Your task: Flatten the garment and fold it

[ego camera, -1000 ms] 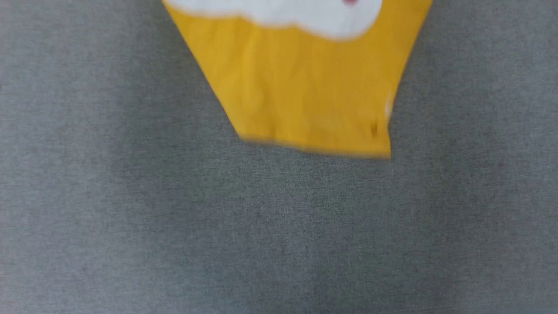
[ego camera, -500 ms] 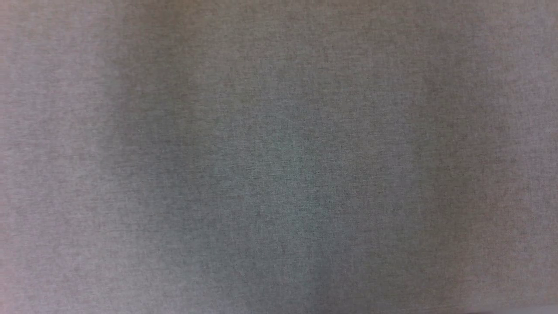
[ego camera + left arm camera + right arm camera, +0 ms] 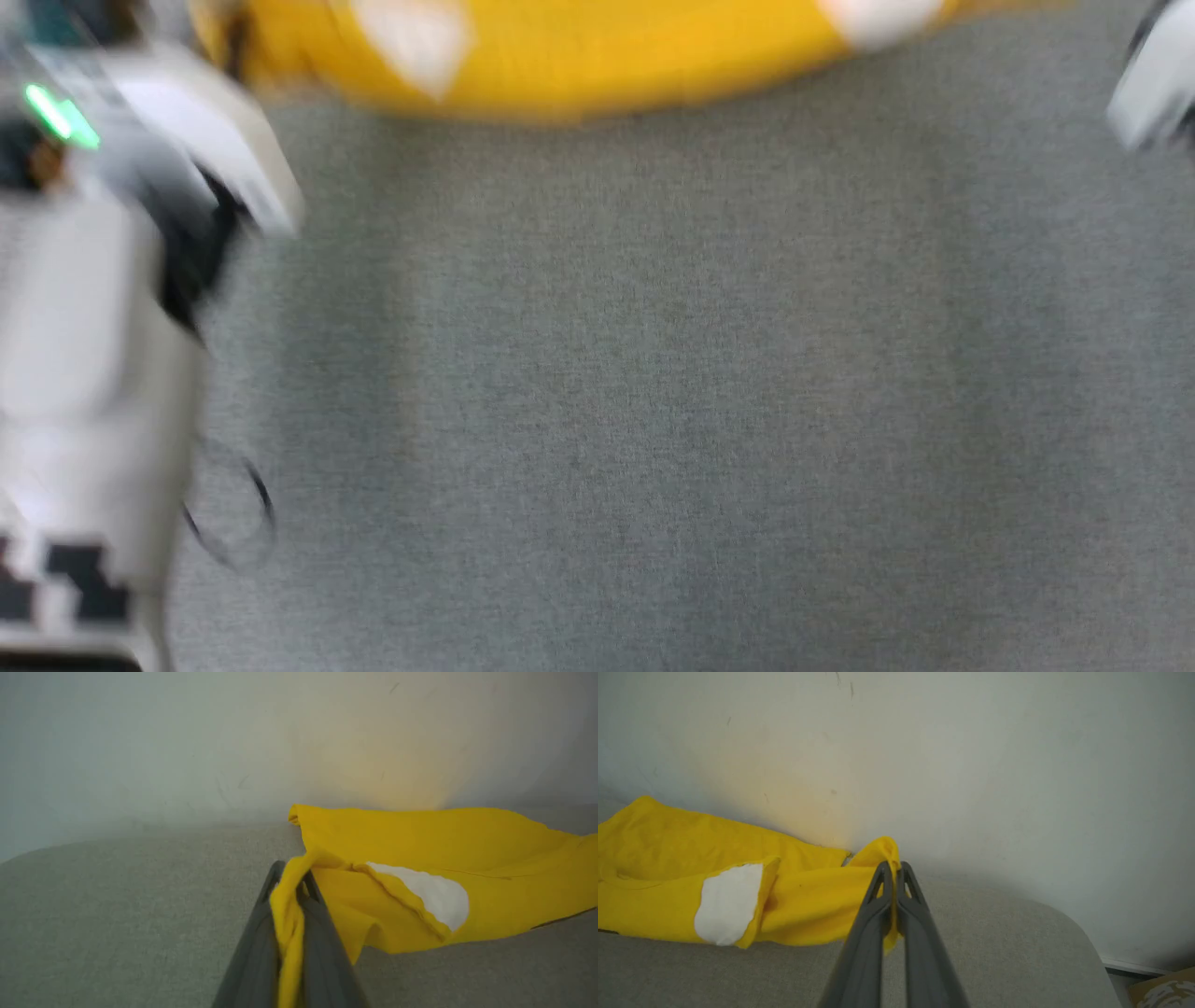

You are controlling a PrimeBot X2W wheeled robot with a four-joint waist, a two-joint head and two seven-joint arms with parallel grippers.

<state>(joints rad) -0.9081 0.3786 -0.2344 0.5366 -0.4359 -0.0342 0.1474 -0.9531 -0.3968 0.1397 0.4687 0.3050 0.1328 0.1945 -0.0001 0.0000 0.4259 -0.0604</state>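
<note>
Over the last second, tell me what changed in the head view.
A second ago the yellow cotton T-shirt reached down from that view's top; then it left the frame; now it is a blurred band along the top edge, with a pale forearm in at the left. The camera may have moved. The left tool and right tool grip it. Unchanged: the grey fabric surface.

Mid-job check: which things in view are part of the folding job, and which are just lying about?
Job:
garment
left gripper, shut on it
right gripper, shut on it

Lying about:
grey fabric surface
pale wall
brown box past the surface's edge
</note>
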